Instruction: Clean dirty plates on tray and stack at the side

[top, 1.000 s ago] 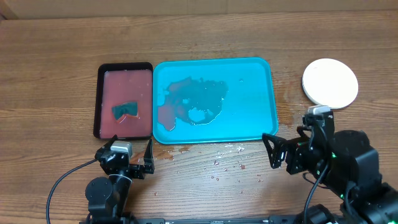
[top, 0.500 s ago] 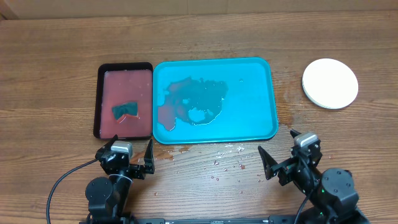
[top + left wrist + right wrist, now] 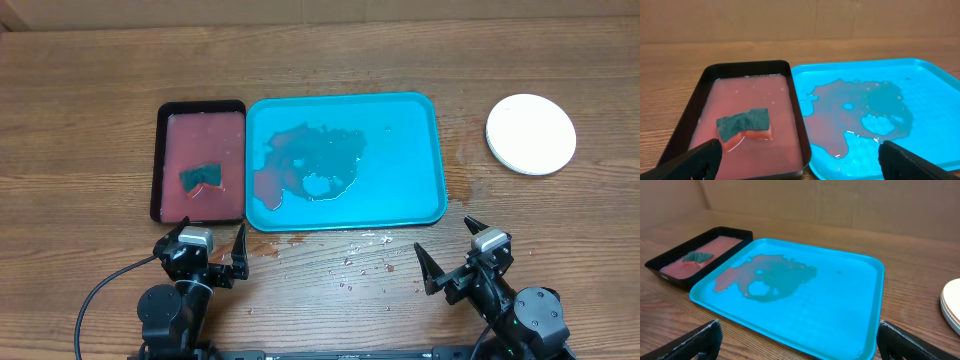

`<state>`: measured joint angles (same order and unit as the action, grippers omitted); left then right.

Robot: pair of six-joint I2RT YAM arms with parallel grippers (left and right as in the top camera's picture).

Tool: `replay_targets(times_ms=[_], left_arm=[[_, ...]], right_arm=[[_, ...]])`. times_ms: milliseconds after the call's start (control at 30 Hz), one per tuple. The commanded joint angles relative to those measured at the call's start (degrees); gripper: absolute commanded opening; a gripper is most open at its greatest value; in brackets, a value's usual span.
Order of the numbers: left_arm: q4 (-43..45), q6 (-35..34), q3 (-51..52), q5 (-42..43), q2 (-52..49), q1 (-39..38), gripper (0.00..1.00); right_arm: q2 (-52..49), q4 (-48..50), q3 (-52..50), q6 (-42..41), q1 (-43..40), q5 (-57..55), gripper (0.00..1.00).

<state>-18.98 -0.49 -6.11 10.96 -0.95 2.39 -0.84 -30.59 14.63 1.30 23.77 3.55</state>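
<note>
Gaping empty, left gripper, right gripper, one turquoise tray, one black tray, one plate stack

In the overhead view we see only a white top on the plates; how many lie under it, we cannot tell. In the right wrist view the picture's right edge cuts them to a thin sliver. In the left wrist view the tray runs off the right edge, and the sponge sits partly sunk in reddish liquid.
</note>
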Motion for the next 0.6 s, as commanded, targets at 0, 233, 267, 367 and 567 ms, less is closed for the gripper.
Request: replay_targets(times_ms=[0, 233, 267, 367, 567], left_arm=[[0.2, -0.96, 0.35, 0.5, 0.74, 0.37, 1.0], [0.2, -0.96, 0.35, 0.5, 0.74, 0.37, 1.0], [0.2, -0.96, 0.35, 0.5, 0.74, 0.37, 1.0], [0.2, -0.96, 0.35, 0.5, 0.74, 0.37, 1.0], [0.2, -0.96, 0.35, 0.5, 0.74, 0.37, 1.0]], right_arm=[[0.68, 0.52, -1.95, 0.22, 0.09, -0.46, 1.0], [0.68, 3.67, -6.86, 0.24, 0.11, 1.64, 1.0], [0.68, 4.24, -6.88, 0.24, 0.11, 1.64, 1.0], [0.68, 4.63, -7.13, 0.24, 0.11, 1.66, 1.0], [0.68, 4.59, -7.13, 0.24, 0.11, 1.64, 1.0]])
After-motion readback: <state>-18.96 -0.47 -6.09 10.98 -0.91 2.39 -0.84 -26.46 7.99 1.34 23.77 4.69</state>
